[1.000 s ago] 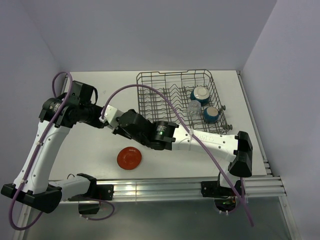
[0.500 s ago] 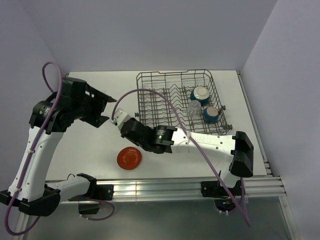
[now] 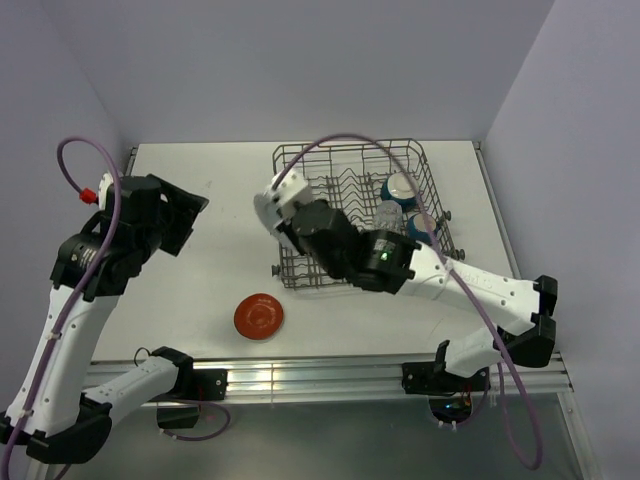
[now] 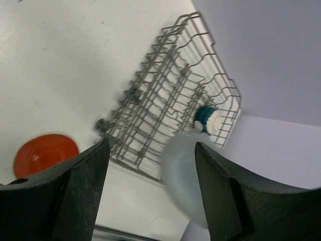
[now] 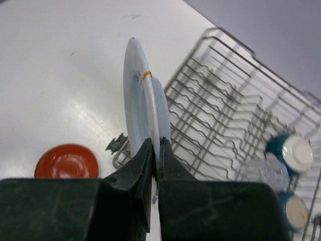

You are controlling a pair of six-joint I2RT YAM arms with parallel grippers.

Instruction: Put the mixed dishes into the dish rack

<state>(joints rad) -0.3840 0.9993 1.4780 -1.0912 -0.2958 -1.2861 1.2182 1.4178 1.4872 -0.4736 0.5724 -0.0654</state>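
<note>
My right gripper (image 5: pixel 155 143) is shut on the rim of the pale blue-grey plate (image 5: pixel 142 95), which stands on edge. From above, the plate (image 3: pixel 283 194) and right gripper (image 3: pixel 300 216) hover over the middle of the dish rack's left edge. In the rack sit a clear glass tumbler (image 3: pixel 388 215) and two dark blue pieces with cream insides (image 3: pixel 402 187) (image 3: pixel 422 228); which is mug and which is bowl I cannot tell. The red-orange plate (image 3: pixel 259 316) lies flat on the table. My left gripper (image 3: pixel 188 220) is open and empty at the far left.
In the left wrist view the open gripper (image 4: pixel 150 145) frames the rack (image 4: pixel 165 90), the blurred blue-grey plate (image 4: pixel 183 173) and the red-orange plate (image 4: pixel 45 153). A purple cable (image 3: pixel 350 140) arcs over the rack. Walls stand close behind and to the right.
The left gripper opened, let go of the blue-grey plate and drew back to the left. The right arm swung the plate up and right, to the middle of the rack's left edge.
</note>
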